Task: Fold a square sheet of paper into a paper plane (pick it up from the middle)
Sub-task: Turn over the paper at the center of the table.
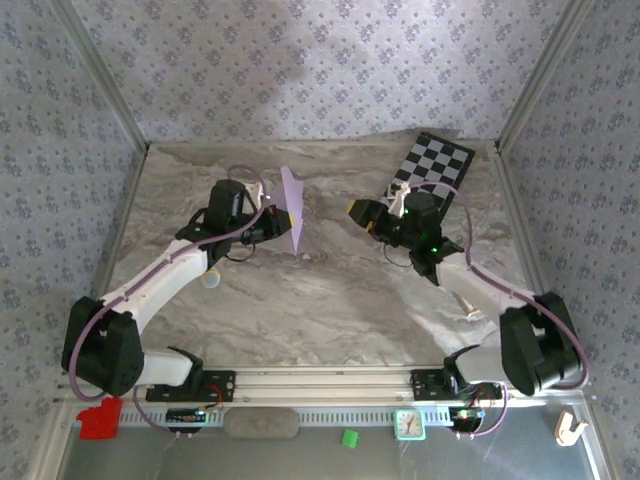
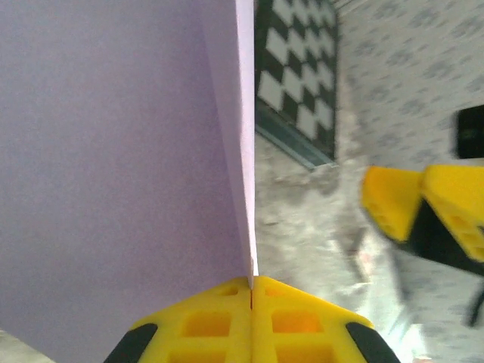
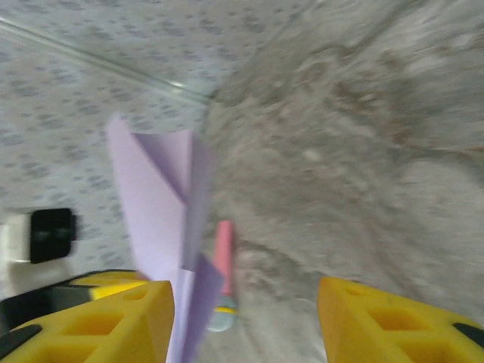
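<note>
The square sheet of paper, folded into a narrow pointed paper plane, stands on edge in the air above the middle of the table. My left gripper is shut on its lower edge. In the left wrist view the yellow fingers meet with the lilac paper pinched between them. My right gripper is a short way to the right of the paper, open and holding nothing. In the right wrist view the folded paper rises just beside the left finger, and the right finger stands wide apart from it.
The black-and-white chequered board lies at the back right by the wall. A pink stick with a pale blue end lies on the table below the paper. A pale small cylinder sits under the left arm. Patterned walls close in three sides.
</note>
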